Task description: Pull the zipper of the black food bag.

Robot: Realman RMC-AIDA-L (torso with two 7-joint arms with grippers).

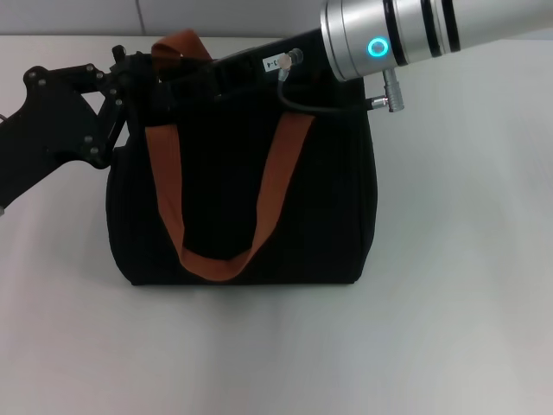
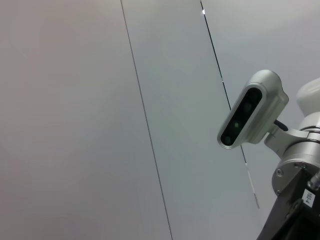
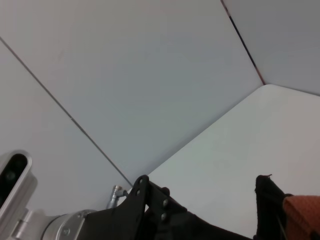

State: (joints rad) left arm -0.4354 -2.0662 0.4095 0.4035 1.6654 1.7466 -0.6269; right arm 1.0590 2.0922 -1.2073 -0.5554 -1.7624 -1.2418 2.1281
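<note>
**Two arms meet at the top of the black bag**

Two arms reach in over the same edge. From the left, the left gripper comes in low across the white table, its black linkage pressed up against the upper left corner of the black food bag; whether its fingers are spread or pinching fabric I cannot tell, since the tips vanish against the black cloth. The bag stands upright in the middle of the table, one orange-brown strap hanging in a loop down its front face, a second strap poking up behind the top edge. The zipper along that top edge is hidden. From the upper right, the right arm's silver forearm slants down to the bag's top, its gripper hidden, so its state is unclear.
</note>
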